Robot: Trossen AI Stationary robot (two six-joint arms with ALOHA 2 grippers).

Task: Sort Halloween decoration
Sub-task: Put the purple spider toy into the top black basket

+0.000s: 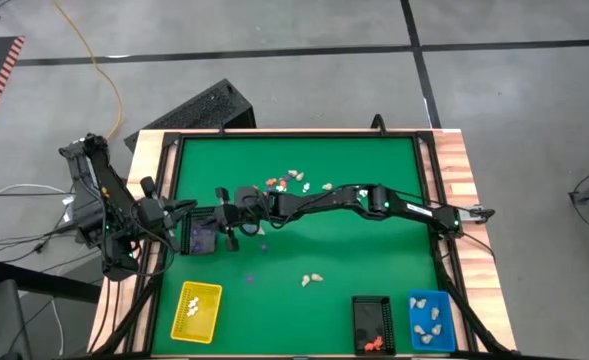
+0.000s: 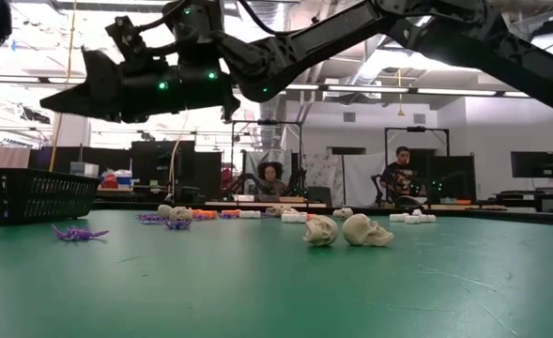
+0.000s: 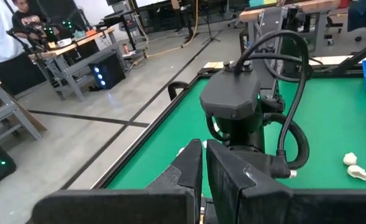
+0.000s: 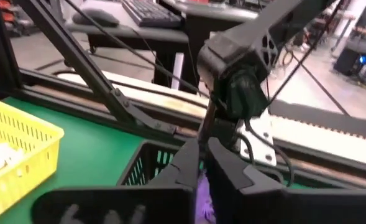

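My right gripper (image 1: 221, 217) reaches across the table to its left part and is slightly open and empty above a dark mesh tray (image 1: 202, 240) that holds purple pieces. My left gripper (image 1: 181, 208) hovers shut and empty just left of that tray, facing the right gripper. Loose figurines in orange, white and cream lie on the green mat at the far middle (image 1: 289, 182). Two cream skulls (image 2: 344, 230) lie nearer the front. Purple pieces (image 2: 79, 232) lie on the mat beside the tray. My right gripper holds nothing between its two fingers; only a sliver of purple in the tray shows in the gap. The fingers (image 2: 79, 94) come roughly level from the table's right side. They are held clear, above the dark tray's rim (image 4: 146, 163).
A yellow tray (image 1: 196, 310) with white pieces, a black tray (image 1: 372, 325) with orange pieces and a blue tray (image 1: 430, 320) with cream pieces stand along the near edge. A raised dark frame (image 1: 429, 170) borders the mat. People sit at desks in the room beyond the table.
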